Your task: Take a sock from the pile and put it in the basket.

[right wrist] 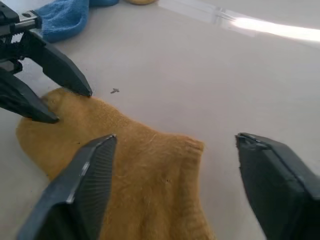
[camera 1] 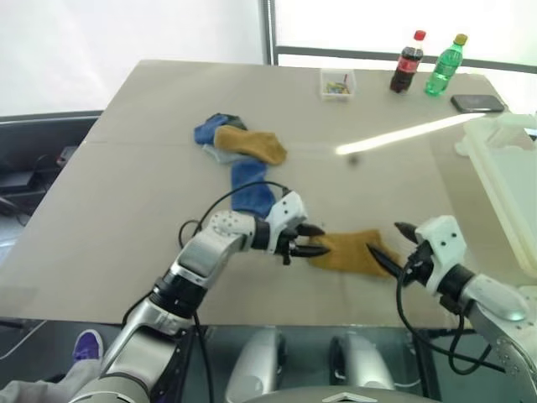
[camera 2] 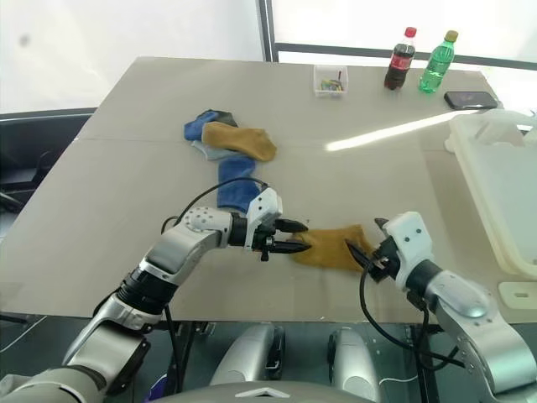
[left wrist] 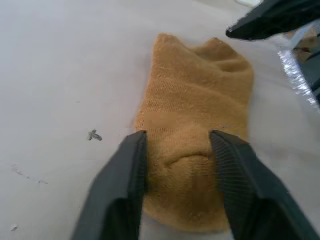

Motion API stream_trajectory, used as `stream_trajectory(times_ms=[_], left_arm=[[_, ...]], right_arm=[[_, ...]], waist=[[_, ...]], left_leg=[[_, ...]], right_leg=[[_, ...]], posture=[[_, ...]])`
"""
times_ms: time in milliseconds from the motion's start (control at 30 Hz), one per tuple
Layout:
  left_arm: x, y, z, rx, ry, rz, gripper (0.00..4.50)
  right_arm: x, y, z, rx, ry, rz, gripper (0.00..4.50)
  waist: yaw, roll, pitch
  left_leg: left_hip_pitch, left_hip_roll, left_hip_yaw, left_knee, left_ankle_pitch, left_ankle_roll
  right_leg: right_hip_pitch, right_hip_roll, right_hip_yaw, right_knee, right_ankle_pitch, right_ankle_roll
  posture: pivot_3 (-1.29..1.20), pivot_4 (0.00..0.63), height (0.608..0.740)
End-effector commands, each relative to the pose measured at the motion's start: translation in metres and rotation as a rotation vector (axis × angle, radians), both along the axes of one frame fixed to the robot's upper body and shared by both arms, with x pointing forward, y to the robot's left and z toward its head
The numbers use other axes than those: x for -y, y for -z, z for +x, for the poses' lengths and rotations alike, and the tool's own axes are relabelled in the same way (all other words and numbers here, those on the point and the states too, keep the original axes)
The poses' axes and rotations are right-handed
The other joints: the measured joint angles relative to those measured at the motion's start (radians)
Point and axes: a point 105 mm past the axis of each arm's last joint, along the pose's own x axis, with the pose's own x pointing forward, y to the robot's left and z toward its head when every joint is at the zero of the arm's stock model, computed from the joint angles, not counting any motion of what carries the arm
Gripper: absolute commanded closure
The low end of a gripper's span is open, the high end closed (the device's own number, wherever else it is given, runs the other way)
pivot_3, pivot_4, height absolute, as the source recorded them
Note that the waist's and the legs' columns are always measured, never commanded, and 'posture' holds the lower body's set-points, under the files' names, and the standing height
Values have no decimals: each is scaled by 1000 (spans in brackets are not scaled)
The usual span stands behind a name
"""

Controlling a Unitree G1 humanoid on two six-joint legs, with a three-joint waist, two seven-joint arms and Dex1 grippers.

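A mustard-yellow sock (camera 1: pixel 352 252) lies flat on the table near its front edge, apart from the pile (camera 1: pixel 239 144) of blue, yellow and grey socks farther back. My left gripper (camera 1: pixel 324 239) is open, its fingers (left wrist: pixel 125 180) either side of the sock's left end, with a small wrinkle of cloth between them. At the sock's right end my right gripper (camera 1: pixel 383 237) is open wide, and its fingers (right wrist: pixel 85 185) stand on each side of the cuff. The white basket (camera 1: pixel 512 180) stands at the table's right edge.
A loose blue sock (camera 1: pixel 252 191) lies between the pile and my left arm. At the table's far side are a small clear box (camera 1: pixel 337 84), a cola bottle (camera 1: pixel 408 63), a green bottle (camera 1: pixel 445 65) and a dark phone (camera 1: pixel 477 102).
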Motion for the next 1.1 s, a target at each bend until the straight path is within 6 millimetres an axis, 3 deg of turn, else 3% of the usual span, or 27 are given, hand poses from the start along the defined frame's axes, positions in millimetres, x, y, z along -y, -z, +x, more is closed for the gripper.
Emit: stream_trajectory(times_ms=[33,67,133,167,267,467,667,767,800,933,1067,1100], left_arm=[[0,11,2,62,-3,42,4169],[-1,14,2,68,-6,52,4500],[-5,21,2,69,-9,75,4500],[-7,24,1,68,-10,82,4500],[-10,27,-2,64,-8,80,4500],[-15,12,-9,33,-21,6,4500],[-20,-3,-6,35,-85,-50,4500],[-20,-12,-7,24,-104,-77,3621],[-20,-15,-6,34,-117,-84,3035],[-25,-38,3,79,-190,-153,1358],[-39,-62,18,132,-291,-196,1331],[-43,-67,22,155,-319,-192,1331]], right_arm=[[3,12,5,1,-29,-84,2649],[4,19,5,-11,-31,-108,3161],[11,30,2,-40,-30,-154,4167],[14,34,0,-51,-33,-173,4408],[19,38,-4,-60,-30,-189,4408],[29,39,-3,-36,3,-231,4408],[15,30,-2,15,-73,-178,4408],[12,31,-2,21,-113,-194,4500],[13,30,-2,24,-116,-188,4500],[15,15,1,83,-112,-151,3149],[13,-21,-1,189,-119,-47,1365],[13,-27,-1,204,-115,-23,1365]], waist=[[0,0,0],[0,0,0],[0,1,-1],[0,2,-2],[-1,2,-6],[-6,4,-11],[-17,4,-11],[-22,4,-11],[-23,4,-11],[-22,4,-10],[-22,4,-10],[-22,4,-10]], left_leg=[[0,0,0,0,0,0],[1,0,1,0,0,0],[1,0,1,0,0,0],[1,0,1,0,0,1],[2,0,1,0,0,1],[4,1,1,0,0,1],[4,1,1,0,0,1],[4,1,1,0,0,1],[4,1,1,0,0,1],[4,1,1,0,0,1],[4,1,1,0,0,1],[4,1,1,0,0,1]], right_leg=[[0,0,0,0,0,0],[0,1,-1,0,0,0],[0,1,-2,0,0,0],[0,1,-2,0,0,0],[2,2,-2,0,1,2],[3,2,-2,0,0,1],[3,2,-2,0,0,1],[3,2,-2,1,0,2],[3,2,-2,1,1,2],[3,2,-2,1,1,3],[2,2,-2,1,2,4],[2,2,-2,1,2,4]], posture=[[0,150,729],[0,150,729],[0,150,729],[0,150,729],[0,150,729],[0,150,729],[0,150,729],[0,150,729],[0,150,729],[0,150,729],[0,150,729],[0,150,729]])
